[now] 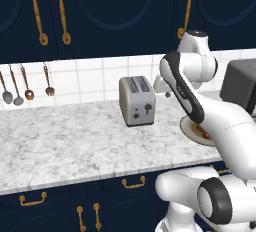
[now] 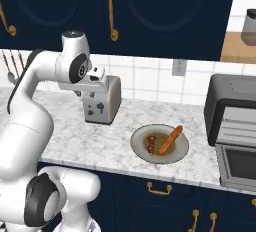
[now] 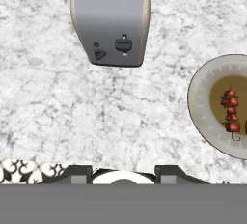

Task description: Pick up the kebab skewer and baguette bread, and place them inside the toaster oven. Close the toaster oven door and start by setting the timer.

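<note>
— Where do we see the food?

— In the right base view the plate [image 2: 141,152] sits low and centre on the marble worktop [image 2: 90,143]. The kebab skewer [image 2: 151,144] lies on its left half, and the baguette bread [image 2: 170,139] lies slanted on its right half, just beside the skewer. In the hand view we find the skewer [image 3: 231,113] at the right edge of the frame, on the plate [image 3: 200,102].

— And the toaster oven?

— At the right edge of the right base view, the toaster oven [image 2: 231,107] stands on the worktop, apart from the plate; we cannot tell how its door stands.

— What about the pincer?

— We see the pincer [image 3: 124,171] at the bottom of the hand view, above bare marble, with the silver toaster [image 3: 112,19] at the top centre. Its tips stand partly apart with nothing between them; whether that counts as wide or narrow, we cannot tell.
</note>
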